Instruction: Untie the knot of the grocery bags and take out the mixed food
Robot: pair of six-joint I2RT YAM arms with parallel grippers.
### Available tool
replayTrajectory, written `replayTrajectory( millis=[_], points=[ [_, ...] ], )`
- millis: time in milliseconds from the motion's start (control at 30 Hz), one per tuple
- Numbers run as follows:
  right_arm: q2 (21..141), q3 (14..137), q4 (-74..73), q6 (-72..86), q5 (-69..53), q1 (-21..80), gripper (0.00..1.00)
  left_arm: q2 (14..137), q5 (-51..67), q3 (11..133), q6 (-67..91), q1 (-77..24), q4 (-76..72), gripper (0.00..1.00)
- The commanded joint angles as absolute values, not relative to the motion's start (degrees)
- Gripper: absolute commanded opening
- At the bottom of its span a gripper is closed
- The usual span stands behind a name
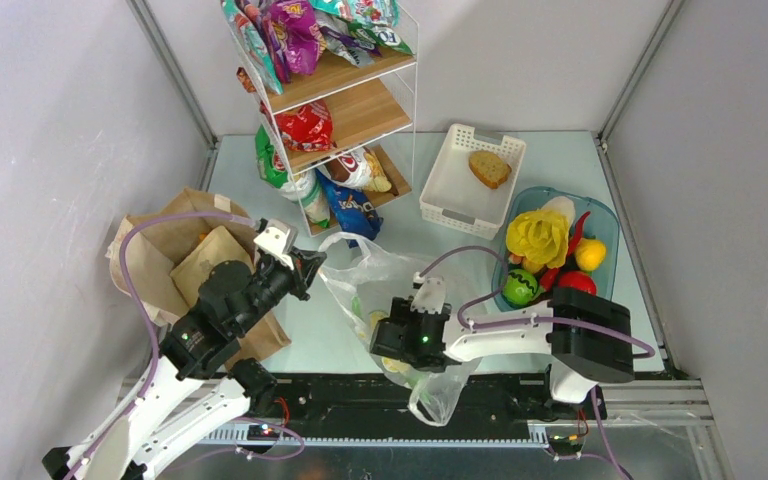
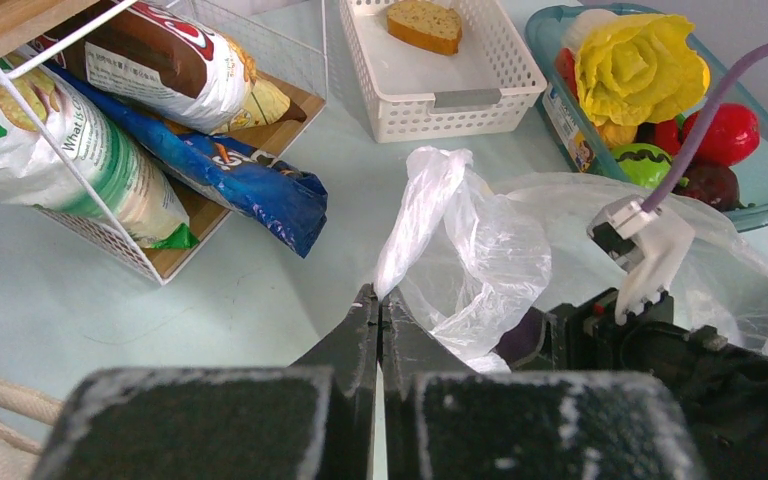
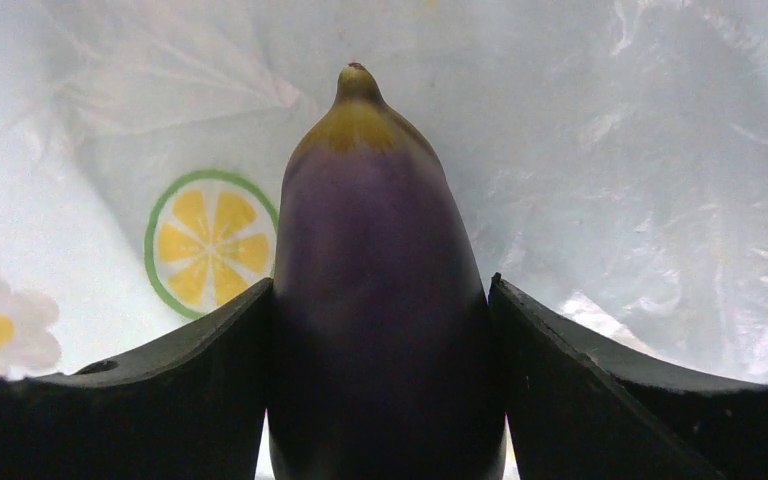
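**Ana:** Where's the eggplant [image 3: 375, 230]?

**Ben:** Inside the clear plastic bag [image 1: 360, 275], at the desk's [image 1: 550, 160] near middle. The right pincer [image 3: 382, 283] is clamped on it, one finger pressed to each purple flank, with the stem end pointing away from the wrist camera (a lemon-slice print [image 3: 210, 245] shows on the film just left of it).

**Ana:** And the left pincer [image 2: 380, 300]?

**Ben:** Its fingers are together, nipping a twisted strand of that same bag at the tips.

**Ana:** The paper bag [image 1: 175, 250]?

**Ben:** It's crumpled on the desk's left side, partly under the left arm.

**Ana:** Anything else nearby?

**Ben:** A blue-tinted tub [image 1: 605, 225] on the right holds red, yellow and green food. The white basket [image 1: 450, 190] behind the plastic bag holds a bread slice [image 1: 489, 168], and a snack rack [image 1: 360, 110] stands at the back.
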State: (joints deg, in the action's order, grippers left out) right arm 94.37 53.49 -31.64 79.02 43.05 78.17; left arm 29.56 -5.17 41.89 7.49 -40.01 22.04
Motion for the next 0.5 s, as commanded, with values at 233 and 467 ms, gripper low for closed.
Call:
replayTrajectory(
  millis=[233, 467],
  points=[
    [83.8, 53.8, -32.7, 59.4, 54.1, 85.5, 0.47, 29.3, -4.7, 42.9, 7.2, -40.1, 21.1, 0.00],
    [74.7, 52.9, -27.3, 45.6, 49.2, 87.2, 0.46, 29.8, -4.9, 42.9, 7.1, -40.1, 21.1, 0.00]
  ],
)
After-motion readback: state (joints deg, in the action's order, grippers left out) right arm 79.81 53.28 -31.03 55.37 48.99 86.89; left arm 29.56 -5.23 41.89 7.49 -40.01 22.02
